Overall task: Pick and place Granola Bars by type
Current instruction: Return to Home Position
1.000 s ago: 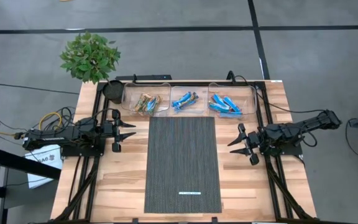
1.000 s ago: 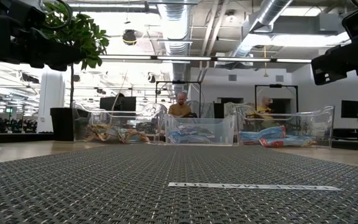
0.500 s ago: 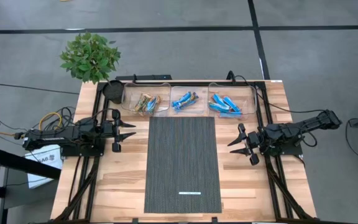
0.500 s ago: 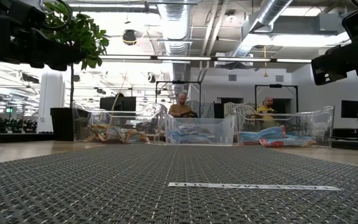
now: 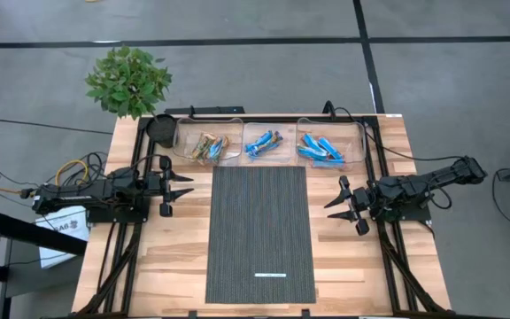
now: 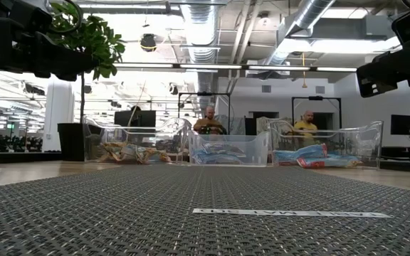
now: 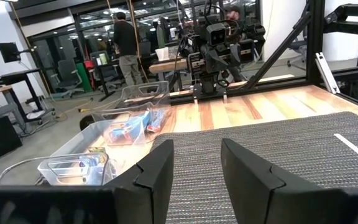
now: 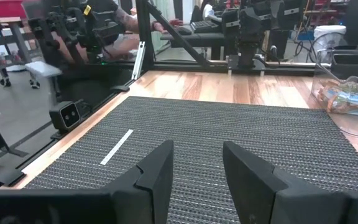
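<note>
Item: Granola Bars, small foil-wrapped pieces, all sorted into three clear bins along the far edge of the table (image 5: 166, 257). Tan-and-brown bars (image 5: 206, 146) lie in the left bin (image 5: 184, 142), which is the bin closest to the left tool (image 5: 189, 184), just beyond its fingertips. Bright blue bars (image 5: 320, 148) lie in the right bin (image 5: 357, 142), which is closest to the right tool (image 5: 335, 195). Blue bars (image 5: 264, 142) lie in the middle bin (image 5: 248, 133), between the two tools and farther back than either. No bars show on the woven mat (image 5: 259, 230) that lies between the tools. It carries only a thin white strip (image 5: 270, 275) at its near end. Tools: both are released and empty, with fingers spread. Each hangs over bare wood beside its own edge of the mat, pointing inward across it. Handling, judged: the bars look very light, and the wrappers look slick and crinkly. The contents are probably firm along their length but would crush under a hard squeeze. The best hold is likely across the narrow width at mid-length with a modest grip. The crimped ends would probably fold or slip. Overlapping bars in a bin would want the uppermost taken first. Other: a potted plant (image 5: 129, 80) stands off the far corner beyond the left tool, and people sit in the room behind the bins.
</note>
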